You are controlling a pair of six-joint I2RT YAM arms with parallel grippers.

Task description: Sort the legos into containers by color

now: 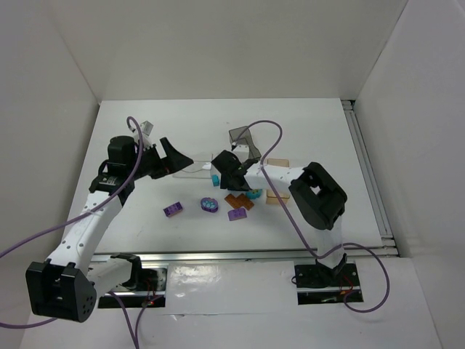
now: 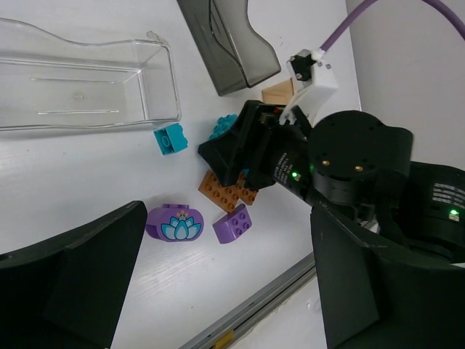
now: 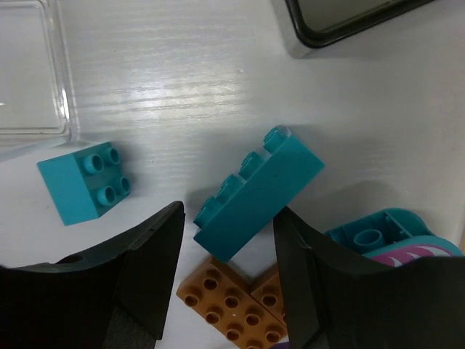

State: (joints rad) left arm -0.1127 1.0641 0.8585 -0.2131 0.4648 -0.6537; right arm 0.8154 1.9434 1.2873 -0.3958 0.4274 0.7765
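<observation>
The left gripper (image 2: 227, 218) hung wide open and empty beside the clear container (image 2: 87, 87), above a purple oval lotus brick (image 2: 174, 224) and a small purple brick (image 2: 233, 223) on the white table (image 1: 145, 218). Right of these lay a small teal square brick (image 3: 86, 180), and the right gripper (image 3: 227, 218) sat low, jaws partly drawn in around a tilted long teal brick (image 3: 258, 193) next to the orange-brown bricks (image 3: 232, 302). Whether its pads yet pressed that brick I could not tell. Beyond stood the smoky grey container (image 1: 245, 142), with the tan container (image 1: 277, 164) to its right.
</observation>
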